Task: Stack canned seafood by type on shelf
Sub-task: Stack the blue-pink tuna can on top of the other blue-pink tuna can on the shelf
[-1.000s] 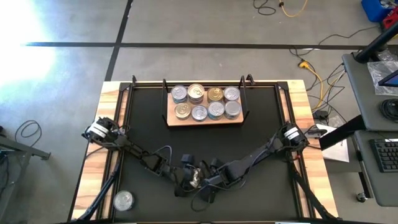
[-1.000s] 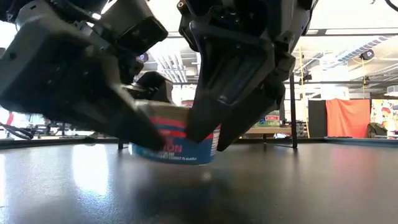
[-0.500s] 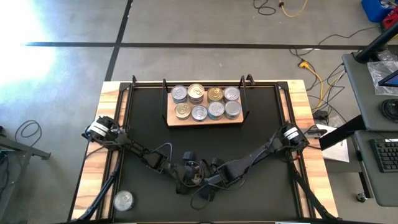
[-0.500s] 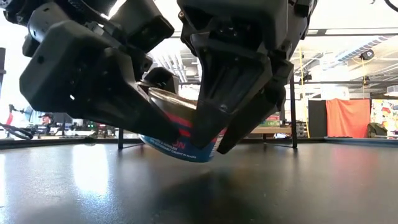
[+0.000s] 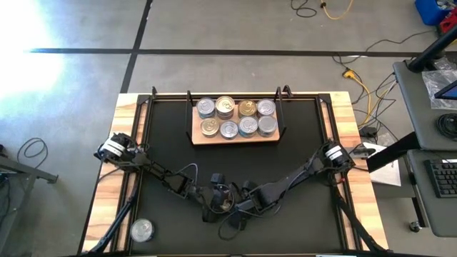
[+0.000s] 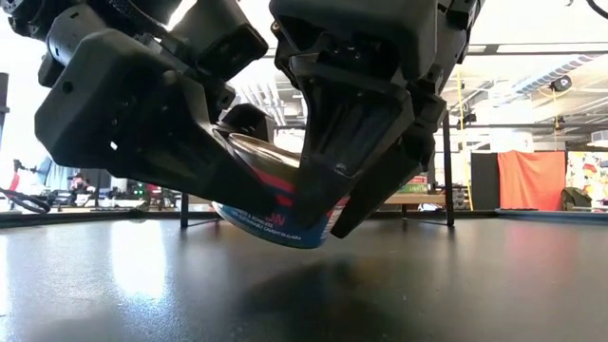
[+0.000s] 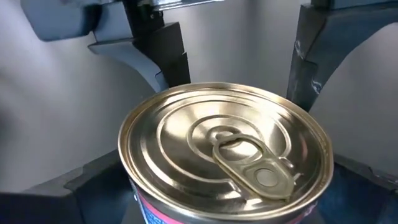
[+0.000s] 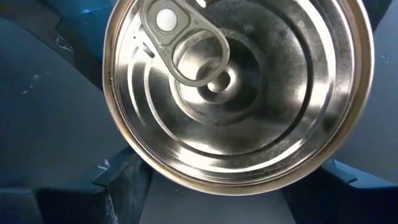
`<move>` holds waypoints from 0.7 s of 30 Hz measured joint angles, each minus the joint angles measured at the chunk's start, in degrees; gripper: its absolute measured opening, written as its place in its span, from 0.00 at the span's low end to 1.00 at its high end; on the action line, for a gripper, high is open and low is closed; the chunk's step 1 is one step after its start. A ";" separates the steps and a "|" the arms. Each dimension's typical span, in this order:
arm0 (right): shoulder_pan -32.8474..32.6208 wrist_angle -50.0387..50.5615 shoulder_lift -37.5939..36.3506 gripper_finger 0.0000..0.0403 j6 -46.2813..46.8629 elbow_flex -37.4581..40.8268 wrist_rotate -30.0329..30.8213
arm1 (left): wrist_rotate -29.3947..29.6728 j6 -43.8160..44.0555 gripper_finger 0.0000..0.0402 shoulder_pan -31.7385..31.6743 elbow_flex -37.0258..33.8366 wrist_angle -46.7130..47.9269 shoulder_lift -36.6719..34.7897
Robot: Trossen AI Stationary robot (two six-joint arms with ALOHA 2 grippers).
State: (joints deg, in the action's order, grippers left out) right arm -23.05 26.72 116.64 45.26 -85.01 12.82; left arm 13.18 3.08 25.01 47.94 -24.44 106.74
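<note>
One tin [image 5: 225,202] with a gold pull-tab lid [image 7: 224,155] and a blue and red label [image 6: 275,214] sits tilted between both grippers near the table's front middle. My right gripper [image 6: 332,204] is shut on it. My left gripper [image 6: 233,195] stands open with a finger on either side of the tin. The shelf [image 5: 235,141] at the far middle carries several tins [image 5: 235,118], silver and gold lids up. My right gripper pinches the tin's round side wall [image 8: 134,168] between its two fingers [image 8: 106,186], coming slanting down from the table's right. The tin is tilted, its left side raised and its right bottom edge [image 6: 318,242] low. I cannot tell whether that edge touches the table. My left gripper has a finger [image 6: 180,166] lying close along the tin's near side. I cannot tell whether it touches the tin.
A single silver-lidded tin [image 5: 141,229] stands on the black tabletop at the near left corner. Black wire posts [image 5: 189,96] rise at the shelf's two ends. Bare black tabletop [image 5: 235,168] lies between the shelf and the grippers.
The tin stood flat on the table. It is now tipped, with its left side raised and its right bottom edge staying low. Both grippers have kept their places around it.
</note>
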 joint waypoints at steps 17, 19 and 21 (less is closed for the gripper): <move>-0.40 20.37 -8.34 0.69 10.08 -0.20 2.07 | 9.35 18.27 0.93 0.16 0.44 3.50 -0.87; -0.79 25.12 -10.81 0.67 10.54 -0.19 5.09 | 9.71 18.94 0.93 0.18 1.08 3.49 -1.52; -1.09 27.46 -13.50 0.65 9.60 0.24 7.70 | 9.95 18.74 0.93 0.09 2.20 3.53 -1.85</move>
State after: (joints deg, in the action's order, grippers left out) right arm -24.14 54.18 103.14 54.86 -84.78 20.52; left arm 23.14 21.83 25.10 50.14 -20.91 104.89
